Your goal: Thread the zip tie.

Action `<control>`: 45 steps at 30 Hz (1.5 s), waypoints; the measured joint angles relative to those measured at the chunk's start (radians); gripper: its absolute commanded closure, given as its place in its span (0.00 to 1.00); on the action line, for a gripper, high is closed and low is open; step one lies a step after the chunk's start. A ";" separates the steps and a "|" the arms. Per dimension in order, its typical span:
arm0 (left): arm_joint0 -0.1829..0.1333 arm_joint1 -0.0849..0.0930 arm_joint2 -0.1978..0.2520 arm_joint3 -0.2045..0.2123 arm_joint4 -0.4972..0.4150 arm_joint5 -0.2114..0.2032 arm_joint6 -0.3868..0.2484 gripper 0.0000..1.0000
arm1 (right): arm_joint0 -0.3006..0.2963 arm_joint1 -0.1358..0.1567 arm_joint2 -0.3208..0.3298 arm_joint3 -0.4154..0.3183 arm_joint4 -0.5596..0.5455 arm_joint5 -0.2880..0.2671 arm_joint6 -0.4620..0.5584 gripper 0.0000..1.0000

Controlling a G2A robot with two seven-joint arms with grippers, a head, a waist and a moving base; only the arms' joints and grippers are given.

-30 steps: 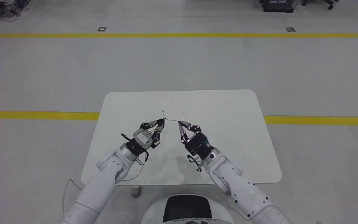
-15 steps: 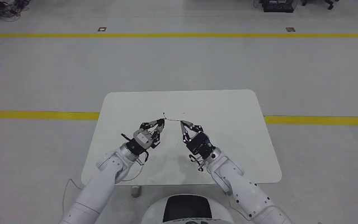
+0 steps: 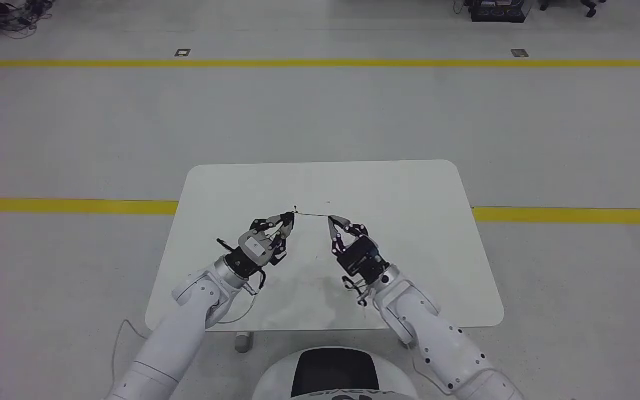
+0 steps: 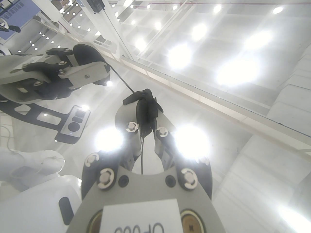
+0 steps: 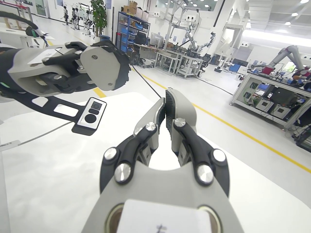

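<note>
Your left gripper [image 4: 146, 105] and right gripper [image 5: 164, 103] each pinch one end of the zip tie [image 3: 313, 213] above the table [image 3: 420, 250]. Its long axis runs taut between them, side to side.

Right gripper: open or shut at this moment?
Shut on the zip tie: the right gripper's fingers press together, and the thin black strap runs from their tips to the left gripper.

Glossy white arms [image 3: 430, 325]; the left gripper [image 4: 145, 101] and right gripper [image 5: 165, 98] are grey, with black links [image 5: 192, 137], silver screws [image 5: 180, 122] and ribbed pads [image 5: 170, 107].
</note>
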 measured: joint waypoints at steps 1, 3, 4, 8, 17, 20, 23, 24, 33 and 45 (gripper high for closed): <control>0.000 0.000 0.000 0.000 0.000 0.000 0.000 1.00 | 0.000 0.001 0.001 0.000 0.000 0.001 0.000 1.00; 0.000 0.000 0.000 0.000 0.000 0.000 0.000 1.00 | -0.001 0.002 0.002 0.001 0.000 0.002 0.000 1.00; 0.000 0.000 0.000 0.000 0.000 0.000 0.000 1.00 | -0.001 0.002 0.003 0.001 0.000 0.003 0.000 1.00; 0.000 0.000 0.000 0.000 0.000 0.000 0.000 1.00 | 0.006 0.007 -0.002 0.004 0.000 0.001 -0.001 1.00; 0.000 0.000 0.000 0.000 0.000 0.000 0.000 1.00 | 0.063 0.052 -0.084 0.030 0.000 -0.023 -0.046 1.00; 0.000 0.000 0.000 0.000 0.000 0.000 0.000 1.00 | 0.098 0.079 -0.129 0.040 0.000 -0.020 -0.057 1.00; 0.000 0.000 0.000 0.000 0.000 0.000 0.000 1.00 | 0.137 0.111 -0.183 0.048 0.000 -0.011 -0.063 1.00; 0.000 0.000 0.000 0.000 0.000 0.000 0.000 1.00 | 0.152 0.124 -0.206 0.050 0.000 -0.006 -0.063 1.00; 0.000 0.000 0.000 0.000 0.000 0.000 0.000 1.00 | 0.228 0.197 -0.345 0.051 0.000 0.035 -0.038 1.00; 0.000 0.000 0.000 0.000 0.000 0.000 0.000 1.00 | 0.249 0.243 -0.407 0.022 0.000 0.084 -0.005 1.00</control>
